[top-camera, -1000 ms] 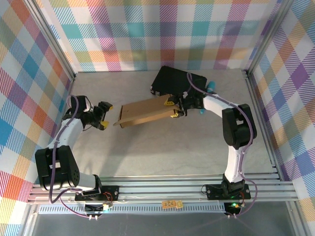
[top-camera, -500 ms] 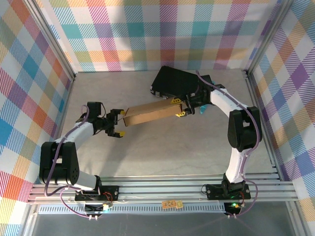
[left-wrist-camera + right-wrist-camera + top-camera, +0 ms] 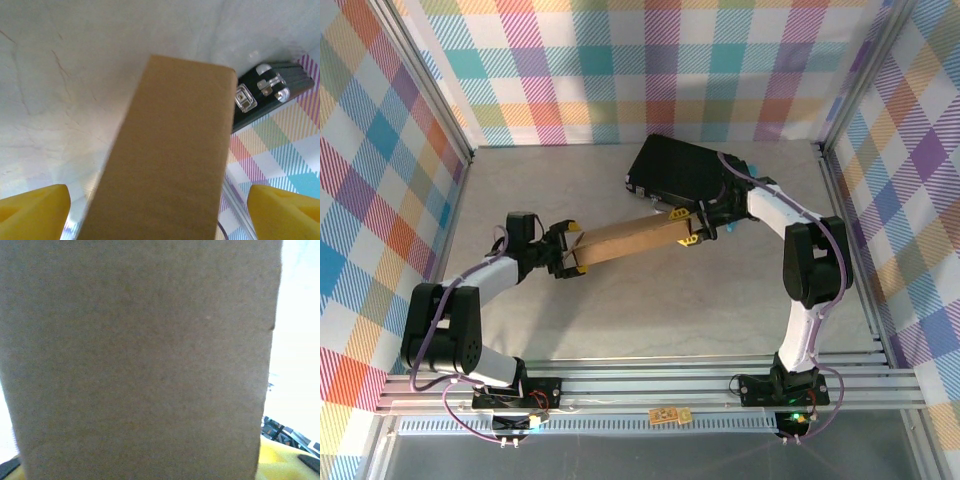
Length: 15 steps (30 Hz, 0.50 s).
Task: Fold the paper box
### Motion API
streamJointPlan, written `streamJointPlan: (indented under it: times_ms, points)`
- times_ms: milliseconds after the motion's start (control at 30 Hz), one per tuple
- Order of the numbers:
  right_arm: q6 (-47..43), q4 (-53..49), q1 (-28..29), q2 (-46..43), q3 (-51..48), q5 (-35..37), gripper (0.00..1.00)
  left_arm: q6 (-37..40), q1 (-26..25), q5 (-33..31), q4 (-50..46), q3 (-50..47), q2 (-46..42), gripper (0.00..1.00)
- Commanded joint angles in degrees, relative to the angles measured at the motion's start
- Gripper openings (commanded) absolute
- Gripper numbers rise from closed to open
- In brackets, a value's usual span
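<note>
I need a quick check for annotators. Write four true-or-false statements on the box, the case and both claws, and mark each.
1. The box spans the gap between the left claw and the right claw. True.
2. The left claw is clamped on the box. False: its fingers stand wide apart, one on each side of the box end, with gaps.
3. The black case sits at the far side of the table, beyond the right claw. True.
4. The box lies inside the case. False: it is outside it, nearer the arms, with its right end gripped by the right claw.
</note>
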Motion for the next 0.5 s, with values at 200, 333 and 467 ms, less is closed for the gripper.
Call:
streamJointPlan:
  times_ms: [200,333,467]
  points:
    - [-0.18,-0.22,0.24,-0.79,1.01,-3.75,0.38,-7.67,-2.64,1.3,8.64,0.17,1.35,0.87]
    - [-0.09,0.24,0.22,-0.16,0.92,-3.82,0.38,-10.09,-4.63,1.25,10.73,0.35,1.89,0.79]
    - [-0.33,0.03,0.02,-0.06,0.69,-3.87,0.37,-11.41,-5.9,1.44,11.33,0.44,2.07,0.7]
